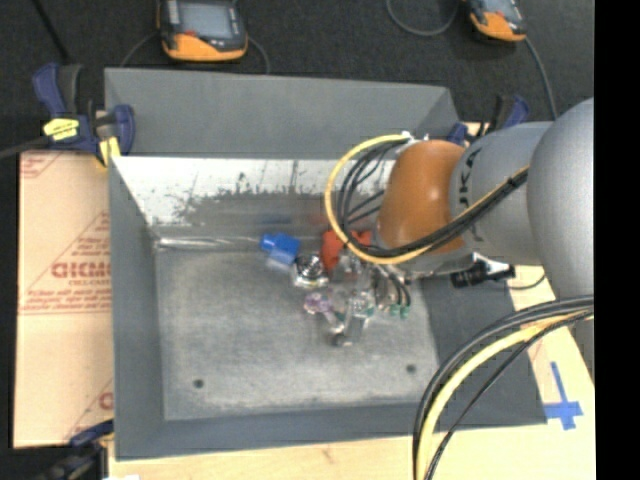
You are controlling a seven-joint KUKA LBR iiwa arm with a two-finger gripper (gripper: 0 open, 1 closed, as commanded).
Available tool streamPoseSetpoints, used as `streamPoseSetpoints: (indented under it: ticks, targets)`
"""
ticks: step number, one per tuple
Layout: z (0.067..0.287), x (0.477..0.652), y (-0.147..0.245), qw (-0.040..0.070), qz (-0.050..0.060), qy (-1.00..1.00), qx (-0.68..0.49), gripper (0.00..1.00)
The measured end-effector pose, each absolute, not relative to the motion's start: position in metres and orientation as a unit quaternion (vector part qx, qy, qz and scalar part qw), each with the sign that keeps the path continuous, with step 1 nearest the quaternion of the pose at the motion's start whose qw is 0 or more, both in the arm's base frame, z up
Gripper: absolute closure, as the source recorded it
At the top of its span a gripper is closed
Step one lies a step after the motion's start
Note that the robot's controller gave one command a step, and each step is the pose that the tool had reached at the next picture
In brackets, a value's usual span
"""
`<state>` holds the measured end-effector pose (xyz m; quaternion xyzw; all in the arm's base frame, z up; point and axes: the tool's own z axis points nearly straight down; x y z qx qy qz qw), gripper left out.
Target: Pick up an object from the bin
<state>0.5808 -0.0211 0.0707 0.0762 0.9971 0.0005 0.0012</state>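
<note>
— Cables [455,368] looped nearest us, slack beside the grey arm [560,198]. We took the slack to be there so the wrist could bend freely.

— Agreed. The arm reached over the right wall of the bin [135,298] and tipped down, its orange cover [420,193] above the fingers [345,326], which pointed at the floor. We judged that this suited a pick from above.

— Were they spread or pressed together?

— We could not tell, because the wrist and its wiring hid too much. We saw nothing we could call pinched.

— What lay around them?

— A small purple piece [320,305] sat just to the view's left of the fingers. Whether it touched them we could not say. Something green [397,311] showed just on their other side. Beyond the fingers, toward the back wall, lay a silvery piece [305,268] and a red thing [333,243] partly under the cover. A blue cap [280,246] lay there too, with a short clear part just below it.

— So which one was the target?

— We guessed the purple piece, since it was closest, though it rested on the bin floor, not yet lifted. The things lay bunched together, so we thought a neighbour might get nudged.
</note>
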Motion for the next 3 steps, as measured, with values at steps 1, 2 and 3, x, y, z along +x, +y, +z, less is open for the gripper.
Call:
streamPoseSetpoints:
  ticks: [1, 2, 3]
  targets:
    - [0.071, 0.581, -0.022, 0.002, 0.0, 0.997, 0.074, 1.0]
    - [0.19, 0.58, -0.018, 0.006, 0.0, 0.998, 0.061, 1.0]
    - [0.257, 0.574, -0.015, 0.005, -0.001, 0.999, -0.041, 1.0]
